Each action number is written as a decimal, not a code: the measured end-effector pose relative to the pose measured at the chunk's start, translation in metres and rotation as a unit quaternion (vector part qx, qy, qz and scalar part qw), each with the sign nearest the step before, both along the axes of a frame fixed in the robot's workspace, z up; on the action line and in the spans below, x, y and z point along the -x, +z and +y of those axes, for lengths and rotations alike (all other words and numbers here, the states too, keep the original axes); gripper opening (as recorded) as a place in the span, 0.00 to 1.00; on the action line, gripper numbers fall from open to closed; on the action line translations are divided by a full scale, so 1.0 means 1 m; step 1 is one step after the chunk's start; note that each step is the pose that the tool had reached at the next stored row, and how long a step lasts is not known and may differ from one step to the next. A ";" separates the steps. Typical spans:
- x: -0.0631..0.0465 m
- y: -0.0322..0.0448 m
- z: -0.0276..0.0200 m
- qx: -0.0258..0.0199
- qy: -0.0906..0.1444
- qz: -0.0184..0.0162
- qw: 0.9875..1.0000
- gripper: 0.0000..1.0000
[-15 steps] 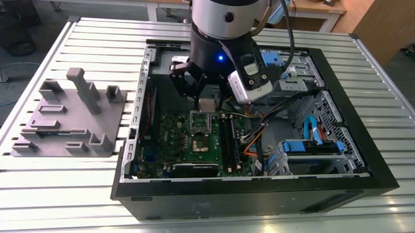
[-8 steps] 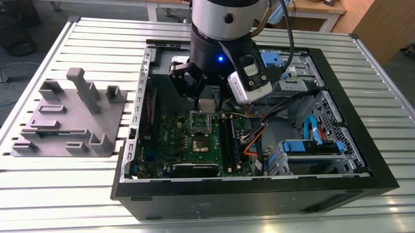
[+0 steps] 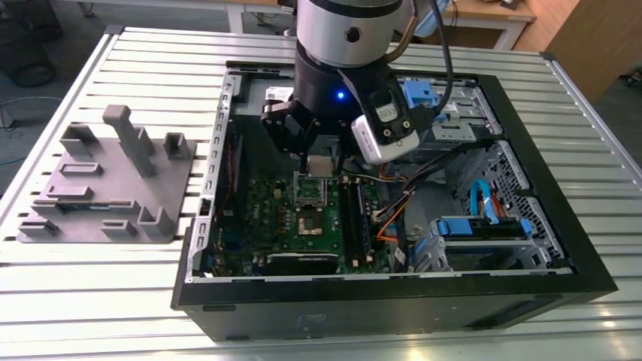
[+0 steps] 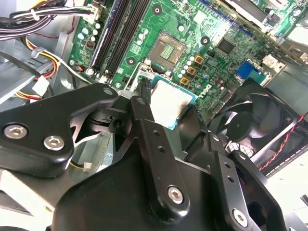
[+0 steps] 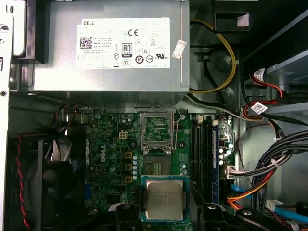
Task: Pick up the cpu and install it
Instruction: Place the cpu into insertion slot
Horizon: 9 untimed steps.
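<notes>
Above the open socket (image 5: 157, 166) the board (image 5: 110, 139) is low and flat — clear from overhead, save the gripper (image 5: 166, 212) clamping the cpu (image 5: 165, 199) just near of it. The grey power supply (image 5: 110, 82) walls the far side. The fan (image 5: 62, 168) stands at the exterior view's left — cable bundles (image 5: 262, 175) beyond the memory slots (image 5: 202, 149) at the exterior view's right.

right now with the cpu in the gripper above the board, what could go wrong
1. In the first wrist view the cpu, clamped in the gripper, is not yet over the open socket. Lowered off-line or tilted, it could damage the socket's contacts.
2. The gripper seems to hold the cpu by its thin edges, so the chip could slip or skew.
3. The cable bundle lies close to the gripper's linkage and could snag.
</notes>
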State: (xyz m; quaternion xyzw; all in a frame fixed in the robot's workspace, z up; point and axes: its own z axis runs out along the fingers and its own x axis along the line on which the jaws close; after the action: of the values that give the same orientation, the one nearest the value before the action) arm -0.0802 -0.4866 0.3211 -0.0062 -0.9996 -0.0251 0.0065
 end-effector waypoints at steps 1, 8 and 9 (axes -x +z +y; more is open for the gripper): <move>0.000 0.0000 0.0000 0.000 0.000 0.000 1.000 0.47; 0.000 -0.0025 0.0000 0.000 0.000 0.000 1.000 0.47; 0.000 -0.0035 0.0000 0.000 0.000 0.000 1.000 0.47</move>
State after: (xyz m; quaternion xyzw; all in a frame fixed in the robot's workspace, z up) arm -0.0802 -0.4866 0.3176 -0.0062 -0.9996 -0.0252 0.0065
